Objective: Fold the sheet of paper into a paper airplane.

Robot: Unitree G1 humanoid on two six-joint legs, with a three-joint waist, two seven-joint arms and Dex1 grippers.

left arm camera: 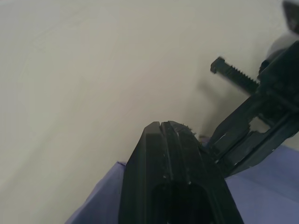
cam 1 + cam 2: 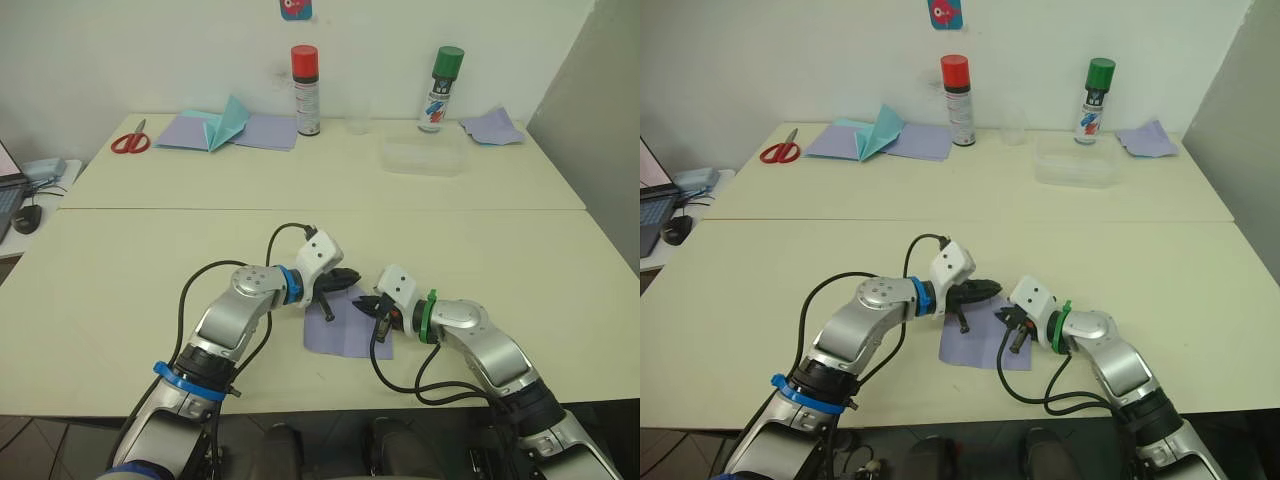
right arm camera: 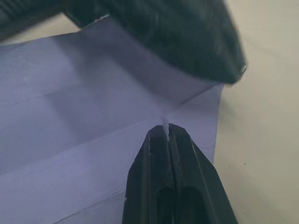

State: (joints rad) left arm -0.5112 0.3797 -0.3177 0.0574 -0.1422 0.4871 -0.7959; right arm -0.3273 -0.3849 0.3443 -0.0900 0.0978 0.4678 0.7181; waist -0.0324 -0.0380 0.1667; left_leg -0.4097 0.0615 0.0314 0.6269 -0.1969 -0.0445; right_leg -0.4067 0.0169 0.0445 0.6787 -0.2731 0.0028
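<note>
The lavender sheet of paper [image 2: 340, 336] lies creased on the near table in front of me, between both arms. My left gripper [image 2: 352, 277] is shut, its tips just above the sheet's far edge [image 1: 100, 200]; in the right wrist view it looms dark over the paper [image 3: 70, 116]. My right gripper [image 3: 166, 127] comes in from the right and is shut on a raised fold of the sheet, with a thin sliver of paper showing between its fingertips. The two grippers' tips almost meet above the sheet's far right part.
On the far table stand a red-capped spray can [image 2: 306, 90], a green-capped can [image 2: 440, 88], a clear cup [image 2: 359, 117] and a clear container [image 2: 424, 157]. Teal pointed paper [image 2: 228, 122], smooth lavender sheets [image 2: 268, 131] and red scissors [image 2: 130, 143] lie far left.
</note>
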